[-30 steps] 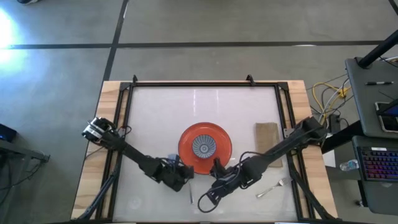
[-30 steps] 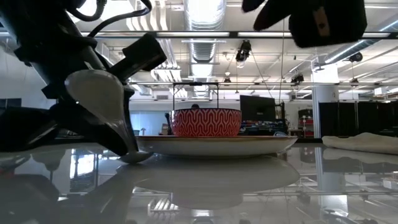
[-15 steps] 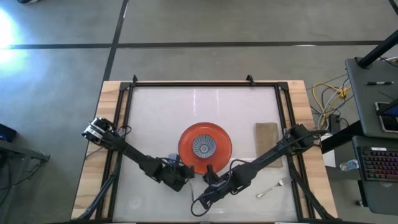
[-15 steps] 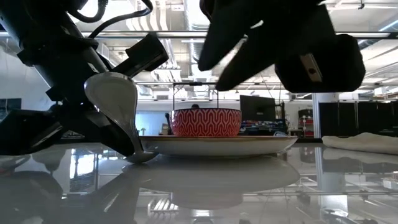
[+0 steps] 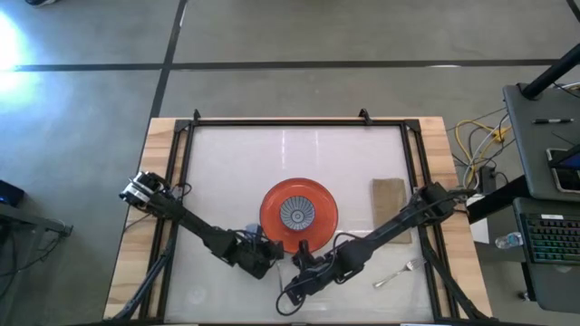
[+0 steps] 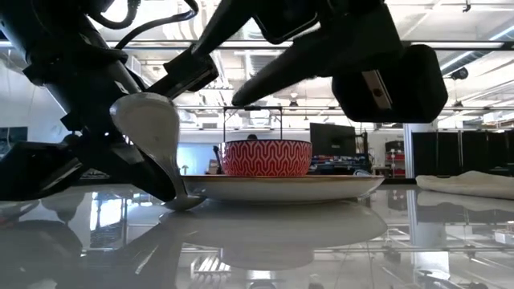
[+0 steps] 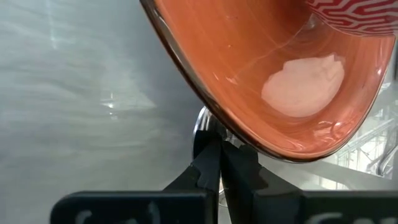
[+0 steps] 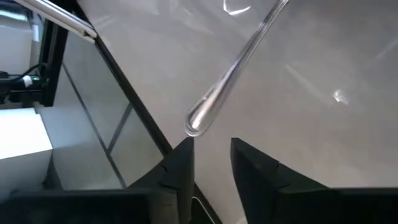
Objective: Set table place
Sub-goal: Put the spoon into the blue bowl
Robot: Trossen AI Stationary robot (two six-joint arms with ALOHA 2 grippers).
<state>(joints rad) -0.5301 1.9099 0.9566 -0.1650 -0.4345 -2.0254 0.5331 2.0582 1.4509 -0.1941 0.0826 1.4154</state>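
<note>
Right:
- Left gripper (image 5: 264,257) pinches a spoon (image 6: 152,136) by the plate (image 5: 299,215) on the table (image 5: 227,172).
- Right gripper (image 8: 209,155), jaws spread, hovers at the spoon's handle tip.
- Step looks like a handover; next likely needs the right jaws closing on the handle.

Glossy white table (image 5: 236,172); shiny metal spoon (image 6: 152,140)

one plate (image 5: 299,215); one bowl (image 5: 296,214); one spoon (image 6: 157,148); one fork (image 5: 400,273); one napkin (image 5: 389,203); two arms
</note>
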